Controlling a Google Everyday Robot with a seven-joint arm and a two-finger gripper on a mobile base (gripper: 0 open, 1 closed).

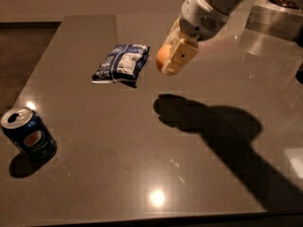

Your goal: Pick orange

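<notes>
The gripper [168,63] clasped the orange [162,56] above the table [118,174], just beside the bag [120,63]; the can [28,135] stood well apart from the bag.

One camera only, set high off the near side of the table [142,174], looking down and across it at a slant. The chip bag [120,63] lies mid-distance, left of centre. The soda can [29,136] stands closer to the lens than the bag, off to its left. The gripper [166,60] hangs just right of the bag, clear of the tabletop, clamped on the orange [162,56]. The table's far edge runs behind the bag.
</notes>
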